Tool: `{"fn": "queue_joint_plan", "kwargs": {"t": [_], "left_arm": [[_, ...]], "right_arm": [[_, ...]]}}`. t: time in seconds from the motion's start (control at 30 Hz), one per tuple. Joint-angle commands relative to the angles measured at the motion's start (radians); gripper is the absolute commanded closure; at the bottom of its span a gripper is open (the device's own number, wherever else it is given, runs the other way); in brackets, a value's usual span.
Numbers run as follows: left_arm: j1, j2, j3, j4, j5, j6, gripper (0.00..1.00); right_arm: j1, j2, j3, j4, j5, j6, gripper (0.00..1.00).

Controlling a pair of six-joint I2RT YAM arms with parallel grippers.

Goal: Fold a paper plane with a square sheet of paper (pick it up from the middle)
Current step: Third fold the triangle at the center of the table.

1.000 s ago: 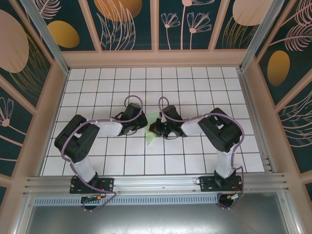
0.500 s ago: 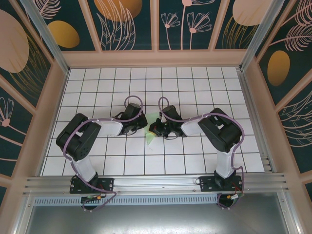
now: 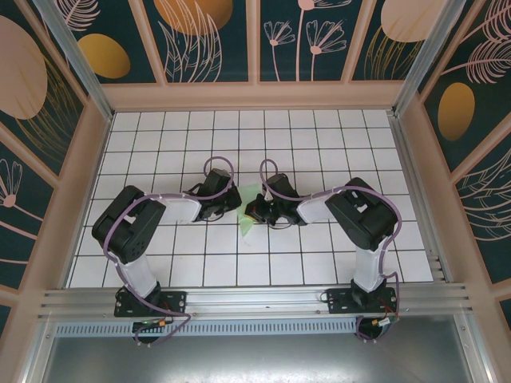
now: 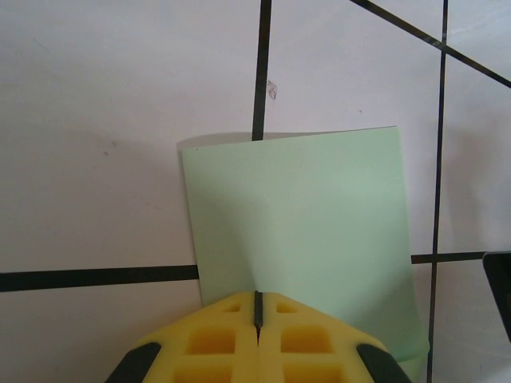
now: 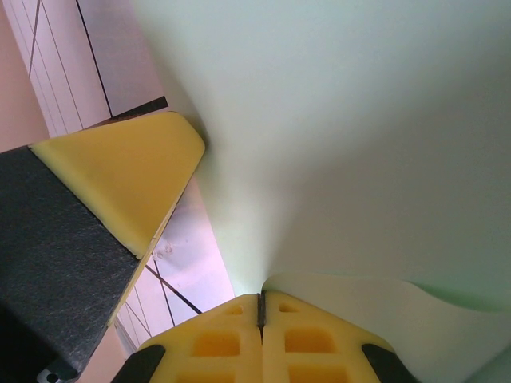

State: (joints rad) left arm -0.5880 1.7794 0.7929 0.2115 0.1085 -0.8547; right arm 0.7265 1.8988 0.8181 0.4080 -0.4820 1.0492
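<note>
Unchanged: paper [image 4: 303,215], left hand [image 4: 258,302], right hand [image 5: 260,303]

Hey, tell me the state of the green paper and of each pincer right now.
square sheet of paper: bent and curling, not yet a plane, between the two pincers.
left pincer: shut, tips at the sheet's edge; whether it grips the sheet cannot be told.
right pincer: shut, pinching the sheet, which curves up from its tips.
</note>
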Motion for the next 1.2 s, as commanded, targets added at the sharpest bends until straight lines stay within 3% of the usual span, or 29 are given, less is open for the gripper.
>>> {"fn": "queue_joint_plan", "kwargs": {"t": [0.0, 0.13, 0.5, 0.67, 0.77, 1.0, 1.17], "left_arm": [[0.003, 0.028, -0.023, -0.04, 0.009, 0.002, 1.0], [0.003, 0.011, -0.008, -0.048, 0.006, 0.003, 1.0], [0.058, -0.148, 0.004, -0.161, -0.121, -0.027, 0.76], [0.07, -0.201, -0.045, -0.126, -0.088, -0.026, 0.72], [0.07, -0.23, -0.073, -0.083, -0.027, -0.016, 0.75], [0.035, -0.25, -0.13, 0.008, 0.112, -0.023, 0.96], [-0.012, -0.223, -0.141, 0.037, 0.142, -0.031, 1.0]], "right_arm": [[0.003, -0.004, -0.014, -0.034, 0.029, -0.014, 1.0], [0.004, 0.008, -0.007, -0.057, 0.024, -0.014, 1.0], [0.004, 0.009, 0.001, -0.101, 0.033, -0.01, 0.65], [0.002, 0.007, 0.005, -0.112, 0.036, -0.014, 0.6], [0.003, 0.006, 0.005, -0.128, 0.044, -0.019, 0.63], [0.004, 0.019, 0.012, -0.171, 0.059, -0.038, 0.94], [0.005, 0.022, 0.014, -0.189, 0.067, -0.043, 1.0]]}}
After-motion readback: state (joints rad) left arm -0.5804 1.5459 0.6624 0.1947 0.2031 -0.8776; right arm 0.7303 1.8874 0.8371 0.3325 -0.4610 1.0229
